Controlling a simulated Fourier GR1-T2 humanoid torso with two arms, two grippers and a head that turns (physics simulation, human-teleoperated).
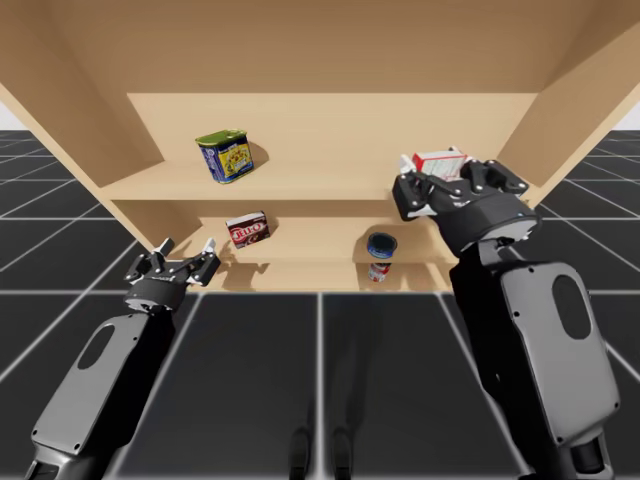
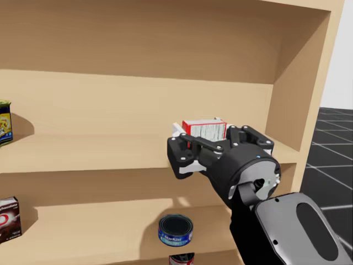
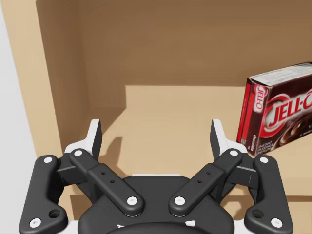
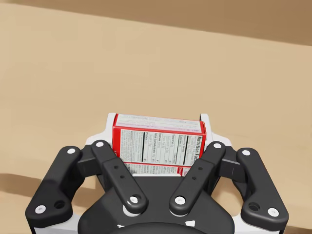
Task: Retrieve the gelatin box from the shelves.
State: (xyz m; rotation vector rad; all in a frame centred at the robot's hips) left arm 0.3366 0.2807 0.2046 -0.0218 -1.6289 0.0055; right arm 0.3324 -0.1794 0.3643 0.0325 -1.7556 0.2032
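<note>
Firmly pinched from two sides, the red-and-white gelatin box sits between the fingers of the right gripper at the right end of the shelves' upper level. Whether it rests on the board or is lifted off it cannot be told. The left gripper hangs at the front of the shelves' lower level, near the left wall, with its fingers spread wide and nothing between them. A dark red box stands on that lower level, ahead of the left gripper and off to one side. A green tin occupies the upper level's left part, well apart from the gelatin box, and a blue can stands on the lower level, below the right gripper.
</note>
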